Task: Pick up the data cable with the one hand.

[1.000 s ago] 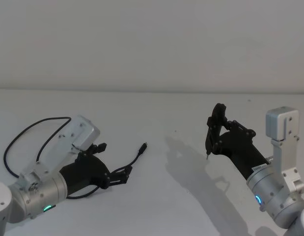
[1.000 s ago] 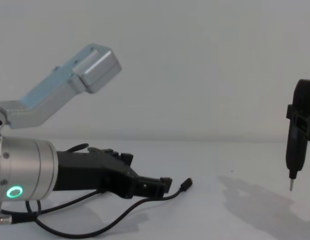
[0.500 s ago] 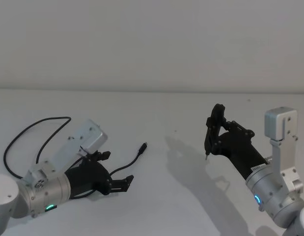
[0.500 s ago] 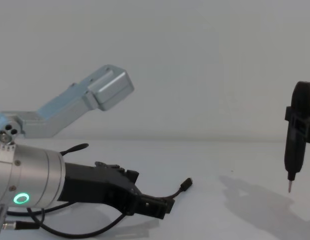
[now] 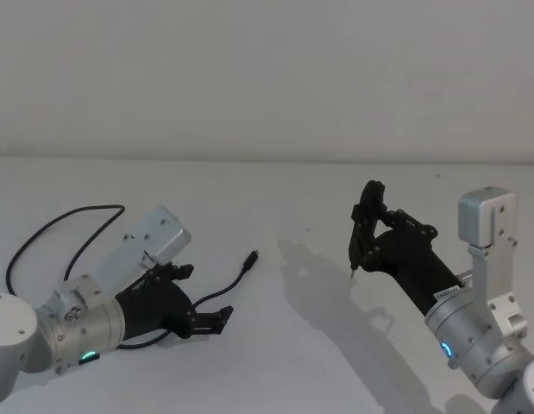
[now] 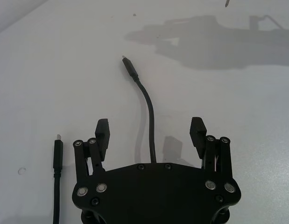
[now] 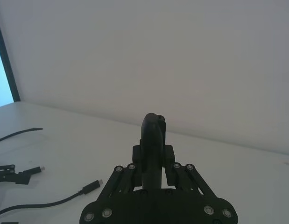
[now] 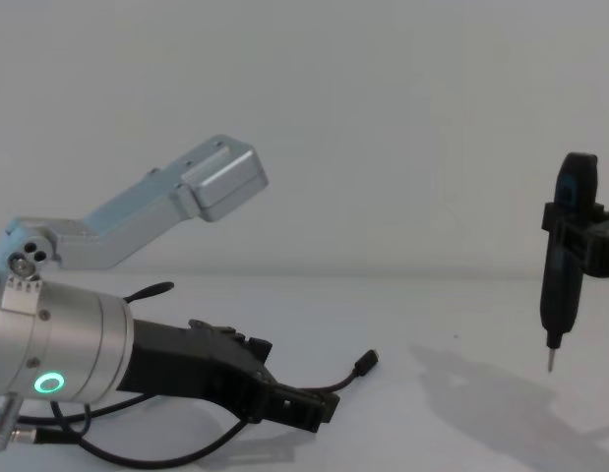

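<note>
The data cable (image 5: pixel 242 271) is thin and black and lies loosely curved on the white table (image 5: pixel 292 362). One plug (image 5: pixel 253 256) points away from me, and a wide loop (image 5: pixel 42 231) lies at the far left. My left gripper (image 5: pixel 201 293) hovers low over it, open. In the left wrist view the cable (image 6: pixel 148 105) runs out between the two spread fingers (image 6: pixel 102 128), untouched, and its other plug (image 6: pixel 57 151) lies beside the gripper (image 6: pixel 150 126). From the chest the left gripper (image 8: pixel 306 405) tilts down toward the cable (image 8: pixel 349 376). My right gripper (image 5: pixel 383 240) is shut on an upright black stick tool (image 5: pixel 364 220).
The stick tool (image 8: pixel 562 261) hangs tip-down above the table's right half, over its own shadow (image 5: pixel 336 285). A plain white wall stands behind the table. The left arm's silver camera block (image 8: pixel 220 177) sticks up above its wrist.
My left wrist has rolled and dipped, so the spread fingers now straddle the cable. The right gripper with its tool has shifted slightly to the left.
</note>
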### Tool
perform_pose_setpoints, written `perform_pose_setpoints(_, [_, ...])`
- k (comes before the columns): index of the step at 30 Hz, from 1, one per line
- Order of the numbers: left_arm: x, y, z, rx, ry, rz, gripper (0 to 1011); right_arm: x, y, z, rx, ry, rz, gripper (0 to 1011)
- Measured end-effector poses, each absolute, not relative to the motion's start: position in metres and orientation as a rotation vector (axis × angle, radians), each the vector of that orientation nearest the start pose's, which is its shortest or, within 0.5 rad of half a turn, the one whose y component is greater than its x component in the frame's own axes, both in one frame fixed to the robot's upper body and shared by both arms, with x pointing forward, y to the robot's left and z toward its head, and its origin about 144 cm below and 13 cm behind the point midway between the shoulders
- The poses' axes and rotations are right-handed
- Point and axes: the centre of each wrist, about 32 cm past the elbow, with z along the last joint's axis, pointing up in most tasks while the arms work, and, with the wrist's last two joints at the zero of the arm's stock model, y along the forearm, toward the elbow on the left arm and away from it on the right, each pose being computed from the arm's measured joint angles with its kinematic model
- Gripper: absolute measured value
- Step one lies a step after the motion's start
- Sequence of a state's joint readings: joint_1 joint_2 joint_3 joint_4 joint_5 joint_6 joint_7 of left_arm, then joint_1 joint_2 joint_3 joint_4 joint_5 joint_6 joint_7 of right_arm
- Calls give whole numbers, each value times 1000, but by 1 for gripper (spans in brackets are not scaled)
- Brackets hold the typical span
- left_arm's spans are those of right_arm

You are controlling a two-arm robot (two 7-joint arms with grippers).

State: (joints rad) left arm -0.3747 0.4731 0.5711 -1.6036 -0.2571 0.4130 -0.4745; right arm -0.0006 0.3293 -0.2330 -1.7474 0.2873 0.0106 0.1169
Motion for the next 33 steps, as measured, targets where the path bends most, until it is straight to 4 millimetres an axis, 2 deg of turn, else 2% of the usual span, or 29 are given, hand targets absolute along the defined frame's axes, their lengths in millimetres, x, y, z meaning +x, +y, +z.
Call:
perform_pose_setpoints(20, [519,202,1222,483,1,629,1001,452,-232,1187,48,-96,-1147,274])
perform_pose_setpoints(27, [520,203,1222,488,4,629,886,453,-231,1187,53,-98,-1138,275])
perform_pose_setpoints(29, [520,203,1222,489,5,629,801,455,-230,1187,55,-99,-1133,275])
perform_pose_setpoints(30, [520,203,1222,489,5,629,801,455,-230,1187,55,-99,-1133,275])
perform_pose_setpoints(33, [520,203,1221,490,6,629,711,458,-228,1187,56,-101,-1125,275])
